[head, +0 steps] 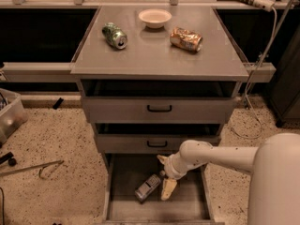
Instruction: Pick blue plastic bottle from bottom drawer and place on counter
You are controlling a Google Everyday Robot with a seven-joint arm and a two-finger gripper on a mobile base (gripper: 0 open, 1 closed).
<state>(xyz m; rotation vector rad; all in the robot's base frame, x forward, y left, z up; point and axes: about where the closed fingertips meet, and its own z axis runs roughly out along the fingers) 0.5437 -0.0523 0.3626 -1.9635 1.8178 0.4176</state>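
The blue plastic bottle (147, 187) lies on its side on the floor of the open bottom drawer (187, 205), left of centre. My gripper (164, 174) reaches into the drawer from the right on a white arm. It is open, with one pale finger (162, 159) near the drawer's back and the other (168, 189) just right of the bottle. The bottle lies beside the lower finger, not between the two. The grey counter (154, 55) tops the cabinet above.
On the counter lie a green soda can (115, 35), a white bowl (155, 18) and a dented orange-gold can (186, 39). Two grey drawers with black handles (159, 108) sit above the bottom drawer. A plastic bin (9, 116) stands on the floor at left.
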